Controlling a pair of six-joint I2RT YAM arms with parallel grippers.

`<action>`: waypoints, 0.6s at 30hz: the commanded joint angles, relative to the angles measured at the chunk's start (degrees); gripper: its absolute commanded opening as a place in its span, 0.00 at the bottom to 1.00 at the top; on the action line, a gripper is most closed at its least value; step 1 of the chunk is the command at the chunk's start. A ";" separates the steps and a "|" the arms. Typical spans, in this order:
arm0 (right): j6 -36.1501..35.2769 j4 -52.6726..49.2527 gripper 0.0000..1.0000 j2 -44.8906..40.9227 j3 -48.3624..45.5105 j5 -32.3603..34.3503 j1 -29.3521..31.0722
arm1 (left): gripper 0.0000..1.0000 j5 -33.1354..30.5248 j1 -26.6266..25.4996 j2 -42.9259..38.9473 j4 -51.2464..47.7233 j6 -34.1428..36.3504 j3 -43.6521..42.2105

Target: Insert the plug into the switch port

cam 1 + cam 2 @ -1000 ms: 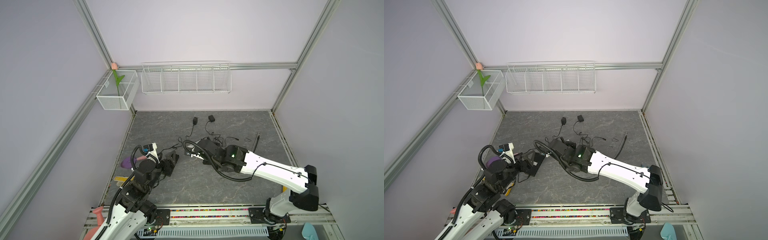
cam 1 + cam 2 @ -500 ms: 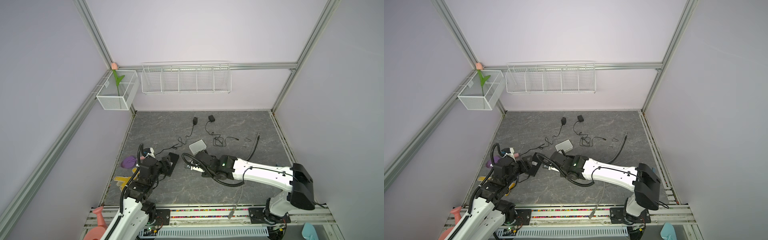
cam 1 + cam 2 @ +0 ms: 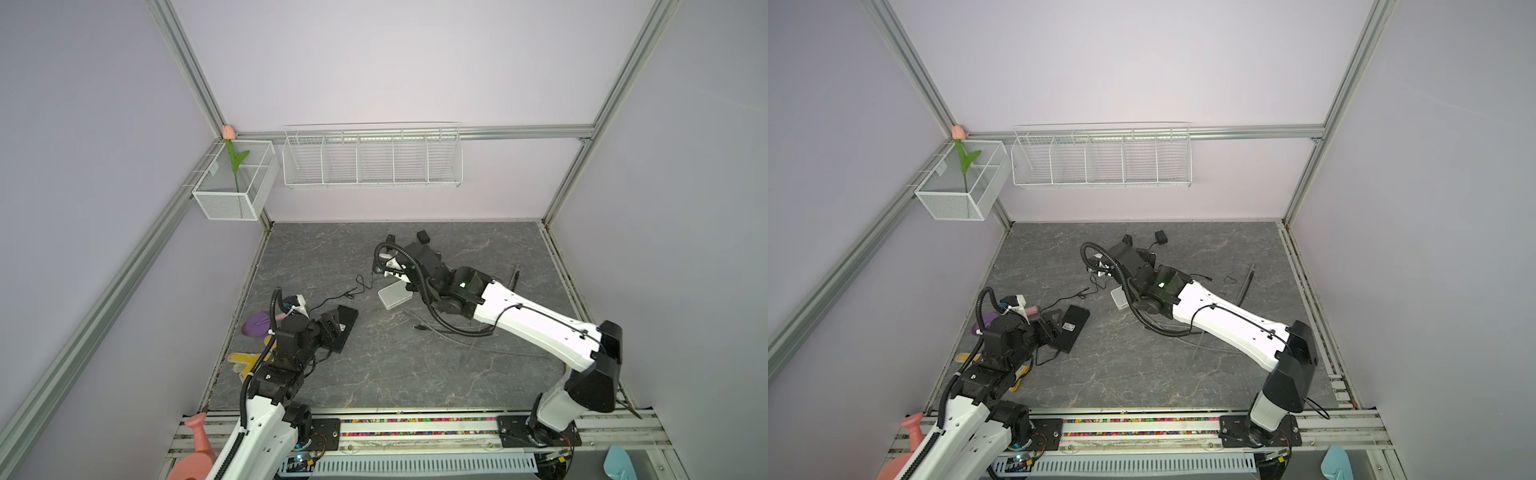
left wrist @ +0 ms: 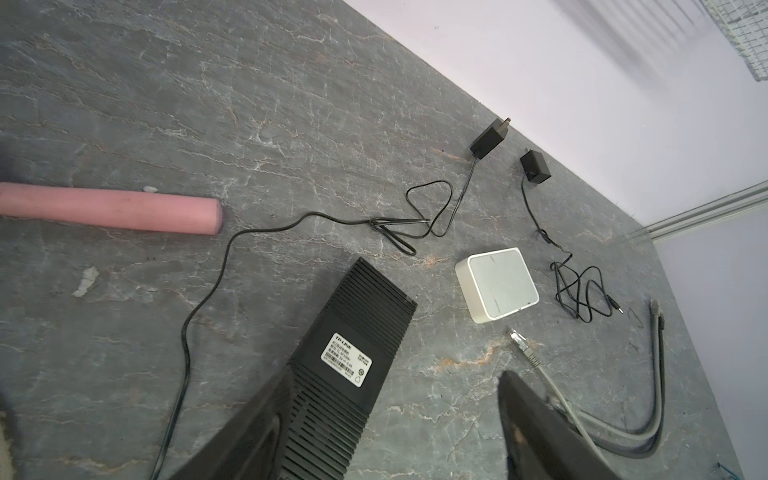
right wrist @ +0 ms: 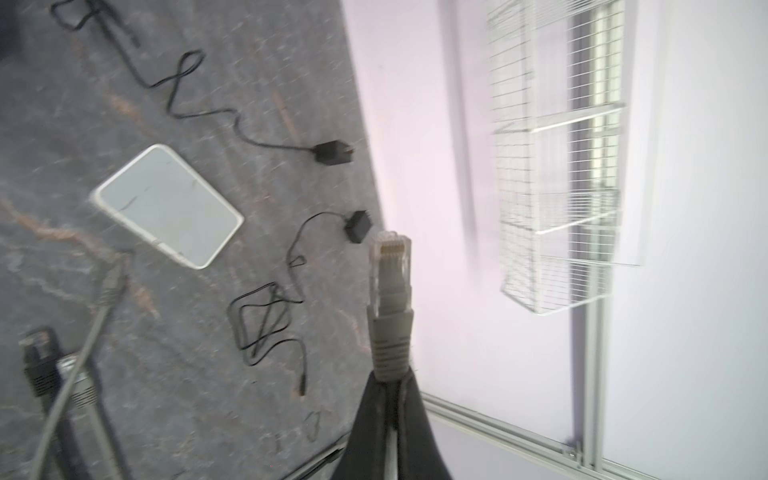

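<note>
Since the right fingers (image 5: 374,419) are pressed together at the base of the grey boot, with the plug (image 5: 390,266) poking straight out past the tips, the grab looks sorted imo. What matters now is direction. In the right wrist view the plug's long axis runs in line with the fingers and aims at the back wall and the wire basket (image 5: 557,166), lifted clear of the desk (image 5: 187,374). The black switch (image 3: 348,320) is the opposite way: toward the front left in a top view, well apart from the plug, with the little white box (image 3: 395,294) lying roughly between them. So the plug faces away from its target, and I reckon the right arm has to swing round and come back across before anything lines up.

Left fingers (image 4: 536,419) are spread wide at the switch's near end, one tip overlapping its edge, the other off to the side, clear of it. I can't tell if either touches. The switch's long axis runs diagonally from the left arm toward mid-desk. Ports aren't visible anywhere, so which end the plug must meet, no idea.
</note>
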 commanded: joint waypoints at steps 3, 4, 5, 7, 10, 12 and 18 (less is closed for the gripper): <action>-3.07 4.74 0.06 -0.02 -8.08 -1.06 3.05 | 0.76 -0.45 0.81 0.71 1.49 0.24 -0.90; -1.29 6.06 0.06 0.83 -11.07 -2.62 3.90 | 0.76 -0.34 0.88 1.05 2.05 0.16 -1.25; 0.99 6.62 0.06 1.93 -13.42 -4.08 4.77 | 0.76 -0.08 0.89 1.24 2.38 0.07 -1.52; 6.85 6.81 0.06 5.23 -16.48 -7.31 7.10 | 0.76 -0.02 1.03 1.43 2.49 0.07 -2.00; 13.09 9.87 0.06 10.60 -20.77 -7.89 10.39 | 0.76 -0.40 1.38 0.77 1.31 0.65 -2.31; 17.44 11.51 0.06 12.56 -22.81 -8.62 11.19 | 0.76 -0.98 1.75 -0.08 0.46 1.04 -2.66; 21.79 17.48 0.06 14.00 -27.92 -12.90 11.77 | 0.76 0.35 2.82 0.06 1.29 0.17 -3.58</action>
